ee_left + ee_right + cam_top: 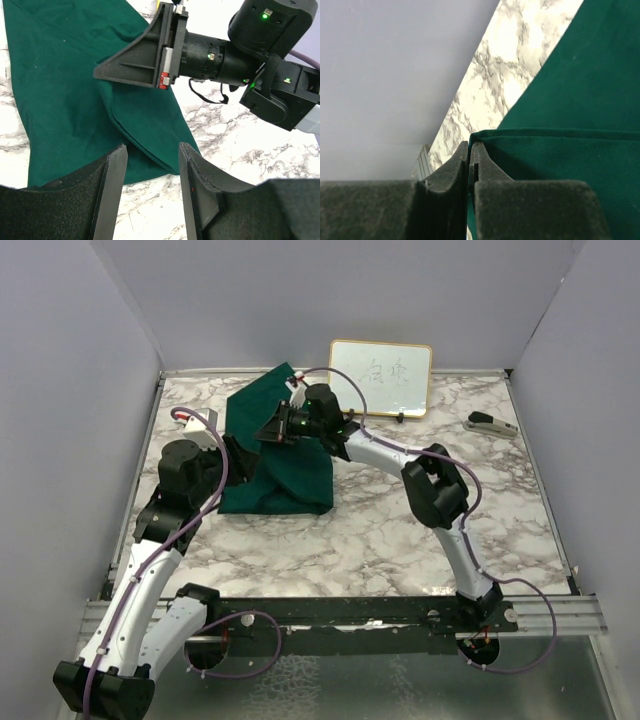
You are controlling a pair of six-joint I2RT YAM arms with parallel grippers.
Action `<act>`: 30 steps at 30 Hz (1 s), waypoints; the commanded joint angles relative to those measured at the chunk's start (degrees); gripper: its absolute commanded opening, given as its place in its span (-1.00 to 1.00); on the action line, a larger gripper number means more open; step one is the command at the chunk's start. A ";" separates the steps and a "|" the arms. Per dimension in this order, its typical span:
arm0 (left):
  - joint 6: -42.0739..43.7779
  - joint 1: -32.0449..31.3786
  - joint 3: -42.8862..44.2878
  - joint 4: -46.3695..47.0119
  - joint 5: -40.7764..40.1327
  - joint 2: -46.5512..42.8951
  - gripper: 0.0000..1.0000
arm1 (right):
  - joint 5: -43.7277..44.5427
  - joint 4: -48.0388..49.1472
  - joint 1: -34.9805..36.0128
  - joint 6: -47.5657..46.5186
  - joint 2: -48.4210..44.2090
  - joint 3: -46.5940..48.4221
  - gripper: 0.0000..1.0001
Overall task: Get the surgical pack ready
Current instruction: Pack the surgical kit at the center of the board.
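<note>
Hidden first: the green cloth (285,465) was bunched and folded over itself, so we could not see under it. In the top view the right gripper (277,427) blocked the cloth's middle, and the left gripper (238,455) was mostly lost behind its own wrist at the cloth's 9 o'clock edge. The writing on the whiteboard (381,377) was too faint to read. A small dark-and-silver object (490,423) at 2 o'clock on the table (400,530) was too small to identify.

Counts: one cloth, one whiteboard, one small object, two grippers.

The cloth lay at about 10 o'clock on the marble table, its far corner toward the back wall and just left of the whiteboard.

In the right wrist view the right gripper (470,150) had its fingers pressed together, pinching a folded edge of the cloth (580,170).

In the left wrist view the left gripper (151,152) was spread, fingers apart, over the cloth's (60,100) near edge. We could not tell if it touched. The right gripper (102,71) sat at its 12 o'clock.
</note>
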 commanded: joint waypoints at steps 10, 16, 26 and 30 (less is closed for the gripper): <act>0.13 -0.19 2.37 -1.78 -1.00 -0.95 -0.03 | 5.33 2.12 3.55 2.91 9.92 11.96 -0.98; 0.10 -0.20 2.58 -1.88 -1.27 -0.77 -0.03 | 6.98 1.60 4.01 2.84 13.83 16.10 -0.98; -0.05 -0.15 2.93 -1.67 -0.68 -0.24 -0.03 | 8.47 -1.06 6.15 3.46 20.64 24.45 -0.98; 0.06 -0.13 2.97 -1.74 -0.71 -0.22 -0.03 | 9.17 -0.94 6.45 3.20 21.73 24.44 -0.98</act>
